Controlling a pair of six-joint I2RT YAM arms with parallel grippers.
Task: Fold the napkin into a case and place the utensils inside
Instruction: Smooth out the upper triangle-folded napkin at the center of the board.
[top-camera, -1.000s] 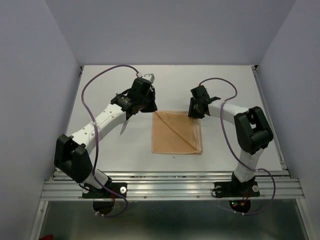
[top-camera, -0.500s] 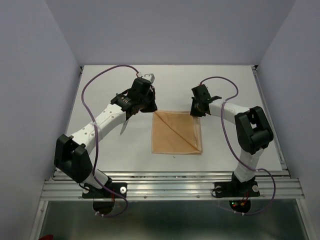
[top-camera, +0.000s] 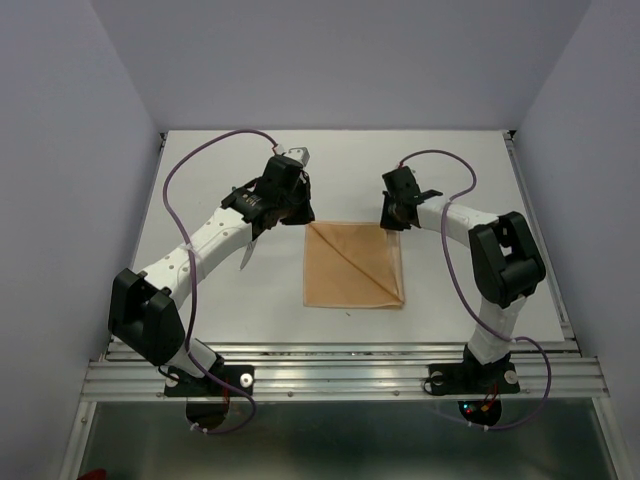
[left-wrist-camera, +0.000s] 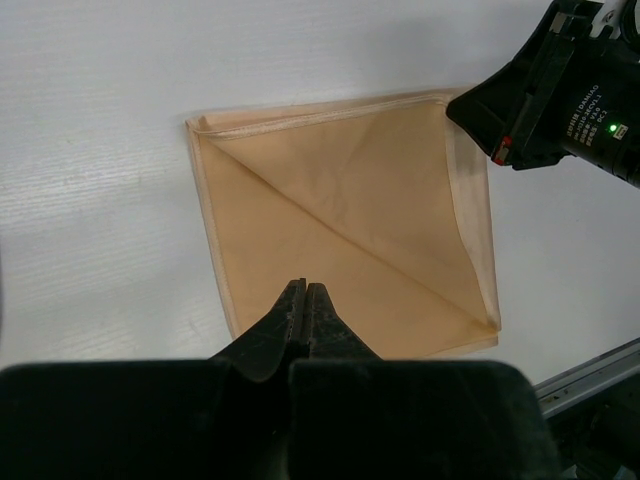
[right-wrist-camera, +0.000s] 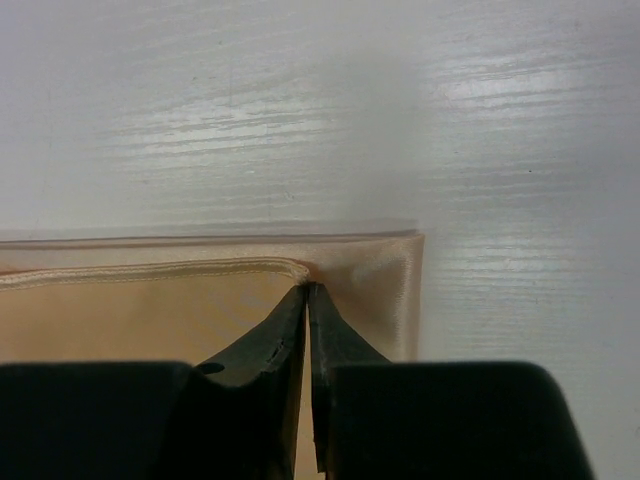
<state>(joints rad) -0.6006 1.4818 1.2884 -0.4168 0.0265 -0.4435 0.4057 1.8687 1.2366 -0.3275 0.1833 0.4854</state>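
Top external: napkin (top-camera: 353, 265) lies flat at centre of bench (top-camera: 250, 300), folded square with a diagonal crease. Right gripper (right-wrist-camera: 307, 290): jaws clenched, tips at the hem by the far right corner; cannot tell if cloth is pinched. Left gripper (left-wrist-camera: 304, 292): jaws clenched, empty, near the far left corner.

Bright, even light; blurred wrist foregrounds

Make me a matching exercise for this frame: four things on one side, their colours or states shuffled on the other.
1. napkin
2. left gripper
3. right gripper
4. table

A. shut, tips at the napkin's far right corner
B. white
C. peach-tan, flat, one diagonal crease
D. shut, empty, raised left of the napkin

Pairs: 1-C, 2-D, 3-A, 4-B
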